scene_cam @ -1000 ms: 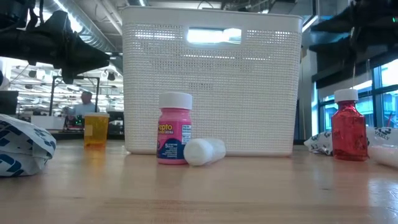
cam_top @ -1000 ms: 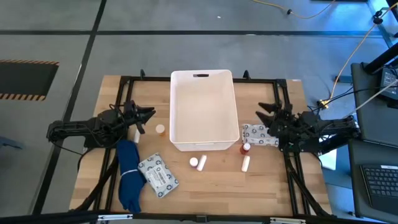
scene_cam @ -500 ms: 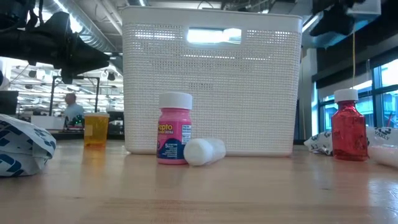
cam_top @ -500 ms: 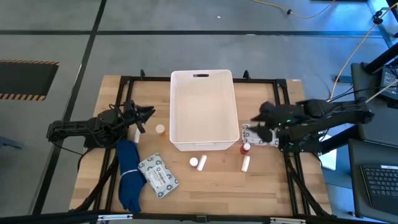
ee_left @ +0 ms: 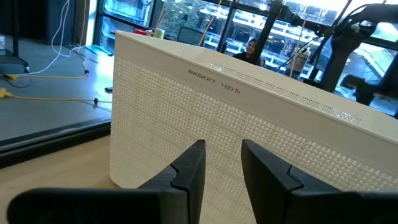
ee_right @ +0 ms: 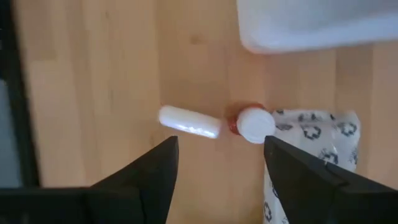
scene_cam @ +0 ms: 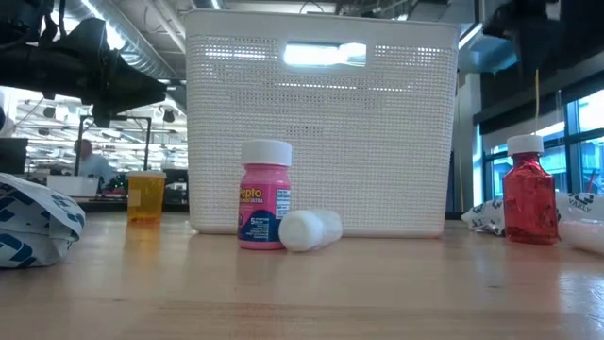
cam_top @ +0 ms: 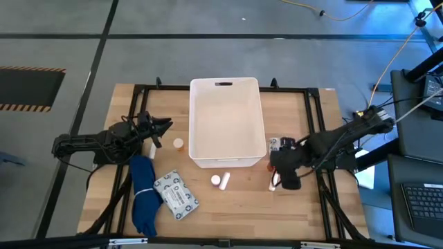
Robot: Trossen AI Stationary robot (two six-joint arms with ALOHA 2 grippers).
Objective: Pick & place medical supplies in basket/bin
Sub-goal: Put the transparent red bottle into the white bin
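The white basket (cam_top: 194,124) stands at the table's middle, far side. My right gripper (cam_top: 281,173) is open and hangs above a red bottle with a white cap (ee_right: 252,123), which stands upright, and a short white cylinder (ee_right: 186,122), which lies on its side; it touches neither. A grey-printed packet (ee_right: 311,149) lies beside the bottle. My left gripper (cam_top: 163,128) is open and empty, left of the basket (ee_left: 249,124). A pink bottle (scene_cam: 264,194) stands at the basket's near wall with a white cylinder (scene_cam: 310,229) lying next to it. An orange vial (cam_top: 178,144) stands near the left gripper.
A second printed packet (cam_top: 176,195) and a blue cloth (cam_top: 143,194) lie at the near left. A dark frame (cam_top: 315,117) runs along the table's edges. Bare wood shows along the near edge (cam_top: 242,214). A person shows in the room behind, in the low view (scene_cam: 87,161).
My right gripper has gone from the table's right edge toward the basket, then toward the near edge, and has tipped to point down over the red bottle and the white cylinder. The supplies have kept their places.
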